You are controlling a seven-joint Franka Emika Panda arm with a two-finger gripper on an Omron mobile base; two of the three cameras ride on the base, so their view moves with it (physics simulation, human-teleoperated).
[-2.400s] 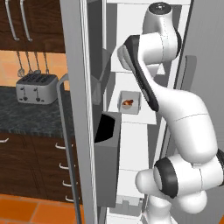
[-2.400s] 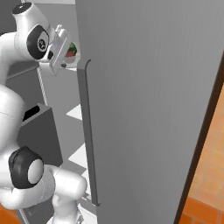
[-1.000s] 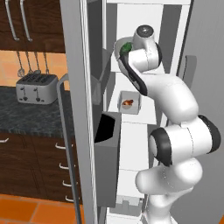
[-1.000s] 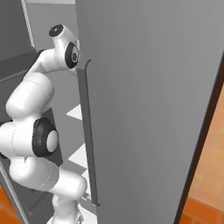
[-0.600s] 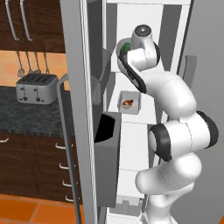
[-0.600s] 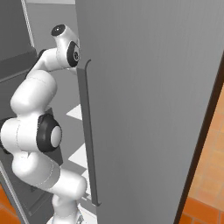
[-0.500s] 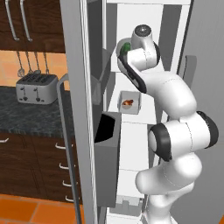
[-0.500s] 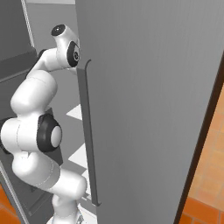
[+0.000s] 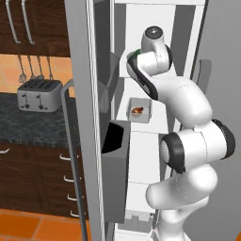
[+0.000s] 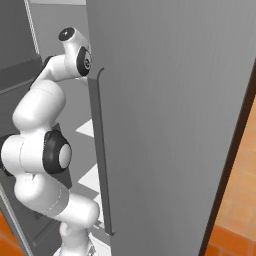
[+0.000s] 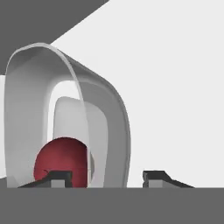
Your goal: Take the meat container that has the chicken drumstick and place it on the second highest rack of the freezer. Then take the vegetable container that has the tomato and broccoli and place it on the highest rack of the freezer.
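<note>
Second container step: claw [image 11: 105, 177] stands open around the clear dish [image 11: 70, 118] wall with the tomato [image 11: 61, 159], gripping nothing. Next likely calls for withdrawing from the freezer [image 9: 155, 28].

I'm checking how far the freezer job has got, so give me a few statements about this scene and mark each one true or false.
1. The chicken drumstick sits in its container inside the freezer. True.
2. The gripper is clamped shut. False: its fingertips stand apart.
3. The tomato shows in the hand view inside a clear dish. True.
4. A toaster stands on the floor. False: it stands on the dark counter.
</note>
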